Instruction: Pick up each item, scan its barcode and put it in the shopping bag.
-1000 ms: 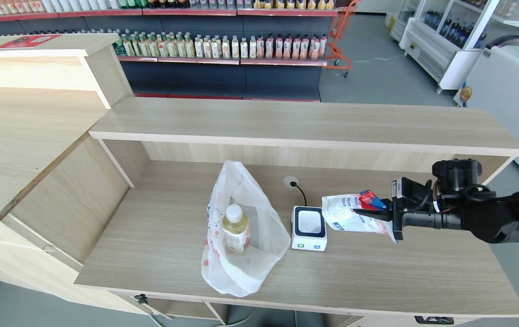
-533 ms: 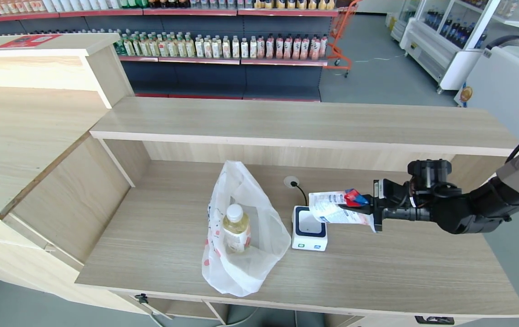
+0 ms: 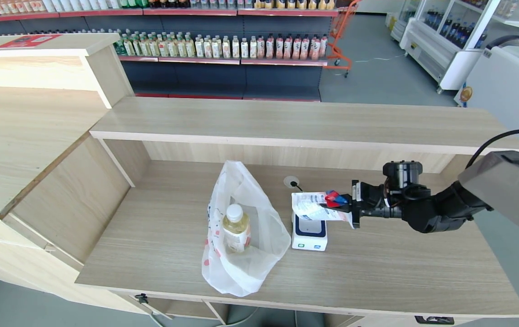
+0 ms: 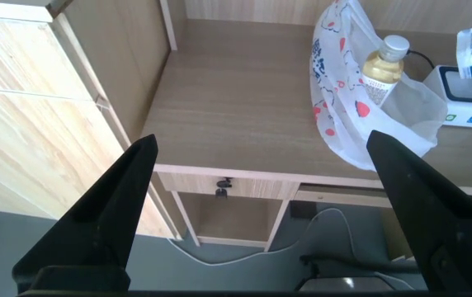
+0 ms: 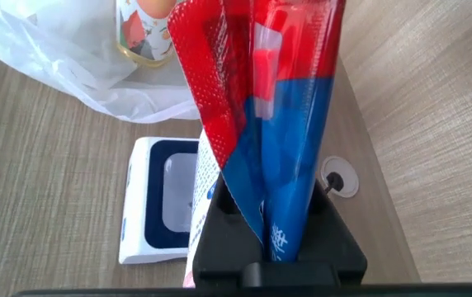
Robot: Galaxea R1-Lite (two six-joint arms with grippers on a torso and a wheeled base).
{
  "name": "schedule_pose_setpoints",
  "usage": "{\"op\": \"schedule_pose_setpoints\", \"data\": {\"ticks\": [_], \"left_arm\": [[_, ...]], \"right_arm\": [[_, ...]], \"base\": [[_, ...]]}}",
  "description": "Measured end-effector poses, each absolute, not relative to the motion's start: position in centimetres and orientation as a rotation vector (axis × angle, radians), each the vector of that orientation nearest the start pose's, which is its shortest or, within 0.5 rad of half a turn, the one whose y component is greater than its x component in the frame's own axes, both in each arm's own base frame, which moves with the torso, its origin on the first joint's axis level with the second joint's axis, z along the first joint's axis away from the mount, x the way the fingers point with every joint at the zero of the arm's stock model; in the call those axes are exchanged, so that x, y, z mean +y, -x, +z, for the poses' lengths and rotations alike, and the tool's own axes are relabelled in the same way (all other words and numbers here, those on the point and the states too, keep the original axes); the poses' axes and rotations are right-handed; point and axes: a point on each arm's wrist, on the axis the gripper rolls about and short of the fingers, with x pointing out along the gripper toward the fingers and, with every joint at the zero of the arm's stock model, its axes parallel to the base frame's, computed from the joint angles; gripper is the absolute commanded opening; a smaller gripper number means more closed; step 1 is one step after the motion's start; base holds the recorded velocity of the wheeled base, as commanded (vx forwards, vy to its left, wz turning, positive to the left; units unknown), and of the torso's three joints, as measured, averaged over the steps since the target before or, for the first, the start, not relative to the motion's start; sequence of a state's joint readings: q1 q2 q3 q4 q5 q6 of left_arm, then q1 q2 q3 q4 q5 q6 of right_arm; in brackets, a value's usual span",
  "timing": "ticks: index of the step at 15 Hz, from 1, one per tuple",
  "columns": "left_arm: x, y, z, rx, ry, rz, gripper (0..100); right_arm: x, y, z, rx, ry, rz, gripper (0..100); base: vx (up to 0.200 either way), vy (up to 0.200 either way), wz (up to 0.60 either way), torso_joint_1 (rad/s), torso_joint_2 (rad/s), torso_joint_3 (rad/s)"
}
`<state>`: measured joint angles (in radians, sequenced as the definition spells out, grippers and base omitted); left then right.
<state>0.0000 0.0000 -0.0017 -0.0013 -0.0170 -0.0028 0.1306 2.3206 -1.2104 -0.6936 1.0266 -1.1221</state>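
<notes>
right hand (image 3: pixel 337 205), clamped on the snack packet (image 3: pixel 307 207), now farther left, above the scanner (image 3: pixel 309 236)

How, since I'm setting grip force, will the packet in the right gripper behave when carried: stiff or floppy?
The packet juts sideways from the right gripper over the scanner with little sag, so it is probably light and fairly stiff. Its film looks glossy, so it might slip if the grip loosens.

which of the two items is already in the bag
The bottle with the white cap: it stands upright inside the shopping bag. The packet is held by the right tool above the scanner.
</notes>
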Motion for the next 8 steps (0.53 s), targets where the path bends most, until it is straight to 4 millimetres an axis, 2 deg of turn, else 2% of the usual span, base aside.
{"op": "schedule_pose_setpoints", "data": {"ticks": [8], "left_arm": [[-0.04,2.29,7.60,-0.003,0.003,-0.017,100]], "right_arm": [[8.51,-43.61,5.03,-0.286,0.793,1.223,0]], "base": [[0.000,0.000,0.00,0.000,0.00,0.000]]}}
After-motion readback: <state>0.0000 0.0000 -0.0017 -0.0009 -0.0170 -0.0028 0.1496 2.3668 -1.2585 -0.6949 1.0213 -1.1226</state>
